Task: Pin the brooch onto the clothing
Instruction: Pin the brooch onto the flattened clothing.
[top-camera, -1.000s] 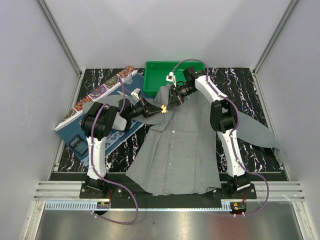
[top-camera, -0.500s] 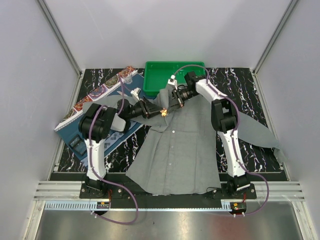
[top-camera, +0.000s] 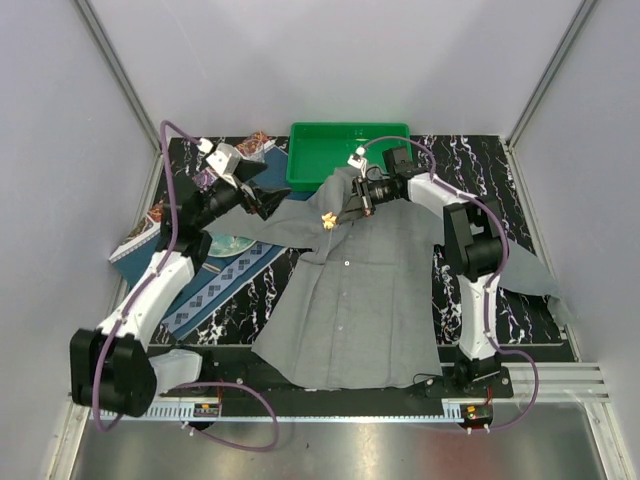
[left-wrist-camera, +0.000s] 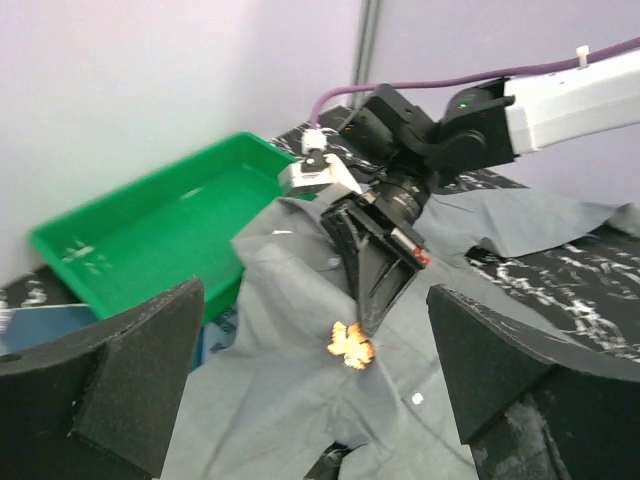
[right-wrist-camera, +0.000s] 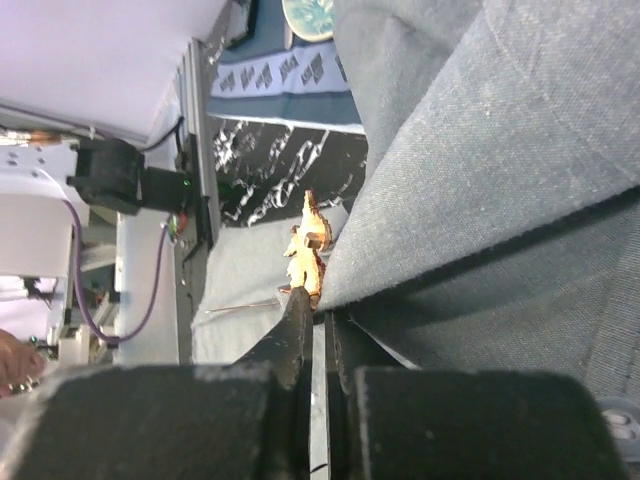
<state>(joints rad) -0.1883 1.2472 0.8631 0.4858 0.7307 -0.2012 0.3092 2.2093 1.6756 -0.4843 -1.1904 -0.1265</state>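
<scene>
The clothing (top-camera: 360, 290), a grey button-up shirt, lies spread over the middle of the table. The brooch (top-camera: 327, 218), small and orange, sits on a raised fold near the collar; it also shows as the brooch (left-wrist-camera: 351, 345) and edge-on as the brooch (right-wrist-camera: 305, 250). My right gripper (top-camera: 343, 212) is shut on that fold of clothing (right-wrist-camera: 480, 150), and its fingertips (right-wrist-camera: 300, 310) touch the brooch's base. My left gripper (top-camera: 272, 203) hangs open to the left, well apart from the brooch, with nothing between its fingers (left-wrist-camera: 100, 385).
A green tray (top-camera: 345, 150) stands behind the collar, close to the right gripper. A blue patterned placemat (top-camera: 215, 285) with a round teal plate (top-camera: 228, 243) lies under the left arm. Patterned items (top-camera: 255, 143) sit at the back left.
My left gripper opened, let go of the brooch and drew back up and to the left. The right gripper closed on the fold at the brooch and stayed nearly in place.
</scene>
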